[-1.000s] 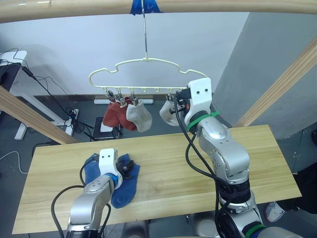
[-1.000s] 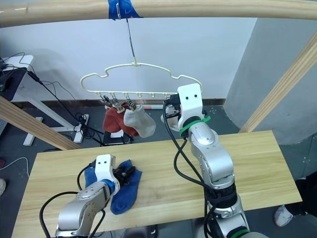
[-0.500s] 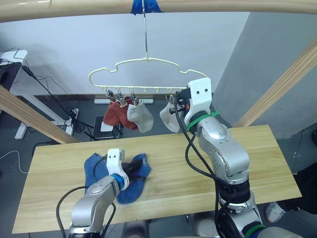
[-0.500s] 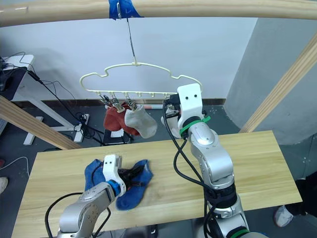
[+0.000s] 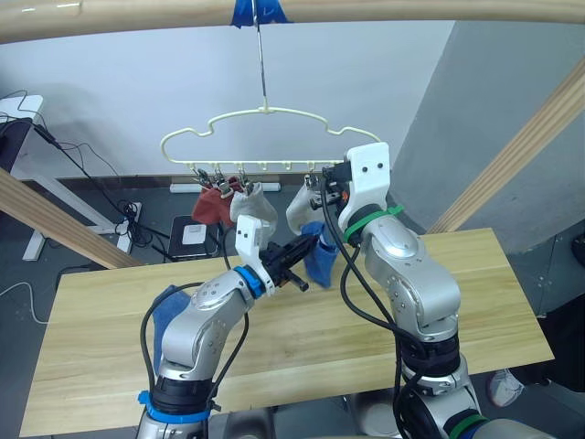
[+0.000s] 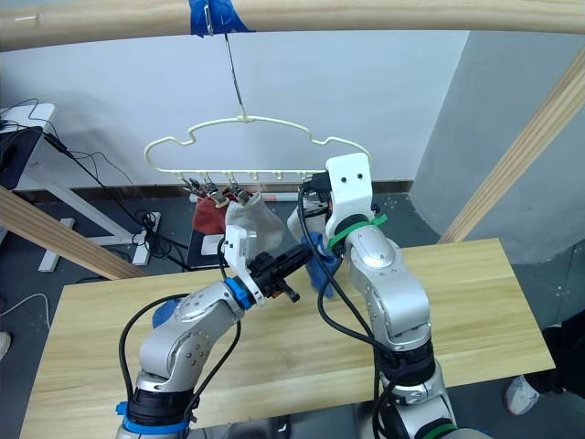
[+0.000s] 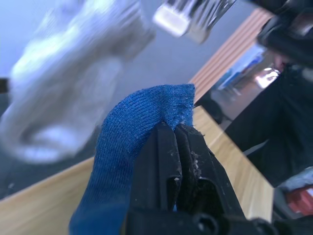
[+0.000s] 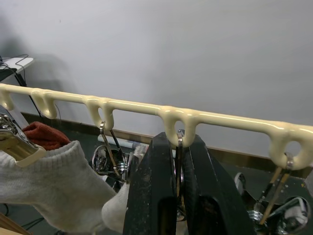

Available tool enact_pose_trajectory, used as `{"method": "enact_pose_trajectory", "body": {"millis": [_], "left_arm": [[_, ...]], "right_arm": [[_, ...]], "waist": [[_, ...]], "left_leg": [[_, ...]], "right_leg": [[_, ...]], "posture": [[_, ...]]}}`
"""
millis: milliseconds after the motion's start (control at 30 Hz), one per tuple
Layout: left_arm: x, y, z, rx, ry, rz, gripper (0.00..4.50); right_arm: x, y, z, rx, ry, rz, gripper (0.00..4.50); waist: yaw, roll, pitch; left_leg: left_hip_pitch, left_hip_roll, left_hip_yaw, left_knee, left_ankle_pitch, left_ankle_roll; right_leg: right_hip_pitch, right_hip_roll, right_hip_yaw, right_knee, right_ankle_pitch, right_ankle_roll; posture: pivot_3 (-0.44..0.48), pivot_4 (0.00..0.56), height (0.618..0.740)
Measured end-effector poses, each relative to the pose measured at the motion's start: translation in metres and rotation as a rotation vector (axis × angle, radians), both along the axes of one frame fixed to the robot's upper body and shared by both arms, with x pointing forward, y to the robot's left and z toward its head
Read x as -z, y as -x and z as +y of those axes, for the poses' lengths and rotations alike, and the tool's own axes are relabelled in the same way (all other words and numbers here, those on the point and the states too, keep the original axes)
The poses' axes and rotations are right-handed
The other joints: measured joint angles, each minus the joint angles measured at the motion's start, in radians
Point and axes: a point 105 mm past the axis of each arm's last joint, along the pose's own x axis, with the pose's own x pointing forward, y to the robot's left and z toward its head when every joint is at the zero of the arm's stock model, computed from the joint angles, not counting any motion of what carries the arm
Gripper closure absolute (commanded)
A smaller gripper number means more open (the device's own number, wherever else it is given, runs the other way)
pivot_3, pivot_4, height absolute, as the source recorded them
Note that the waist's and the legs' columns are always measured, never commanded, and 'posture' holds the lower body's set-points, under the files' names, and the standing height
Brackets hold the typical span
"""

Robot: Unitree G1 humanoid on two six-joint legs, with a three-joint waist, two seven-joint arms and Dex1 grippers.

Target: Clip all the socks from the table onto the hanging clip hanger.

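Note:
The pale yellow clip hanger (image 5: 274, 112) hangs from the top pole by a thin hook. Clipped on it are two rust red socks (image 5: 210, 207) and two grey socks (image 5: 257, 208), the second one (image 5: 299, 208) further right. My left gripper (image 5: 307, 253) is raised above the table (image 5: 302, 347), shut on the cuff of a blue sock (image 5: 321, 259) that dangles just below the hanger's right end. A second blue sock (image 5: 168, 307) lies on the table at the left. My right gripper (image 8: 177, 156) is shut on a metal clip (image 8: 179, 142) at the hanger's right end.
The round wooden pole frame has a top bar (image 5: 384, 9) overhead and slanting poles at left (image 5: 55, 215) and right (image 5: 512, 155). Blue tape (image 5: 256, 11) marks the hook's spot. Cables and a desk leg sit on the floor beyond the table's far edge.
My left arm has lifted one blue sock off the table and carried it up and right, close under the hanger's right end. The other blue sock stayed down. The right gripper has not moved.

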Motion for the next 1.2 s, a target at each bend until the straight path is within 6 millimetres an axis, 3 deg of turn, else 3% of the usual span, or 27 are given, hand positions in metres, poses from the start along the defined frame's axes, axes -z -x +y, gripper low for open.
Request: {"method": "enact_pose_trajectory", "body": {"millis": [533,1200], "left_arm": [[-0.015,-0.018,-0.02,0.013,0.094,-0.019,4.46],[-0.025,-0.023,-0.021,-0.023,0.181,-0.002,4.46]], "right_arm": [[0.001,0.001,0.0,-0.011,-0.024,0.023,4.5],[0.0,0.001,-0.001,-0.002,-0.017,0.02,4.5]], "waist": [[0.001,0.0,0.0],[0.0,0.0,0.0]], "left_leg": [[0.0,-0.001,0.0,0.0,0.0,0.0],[0.0,-0.001,0.001,0.0,0.0,0.0]], "right_leg": [[0.0,0.0,0.0,0.0,0.0,0.0],[0.0,0.0,0.0,-0.001,0.0,0.0]], "posture": [[-0.26,0.286,0.74],[-0.268,0.288,0.74]]}}
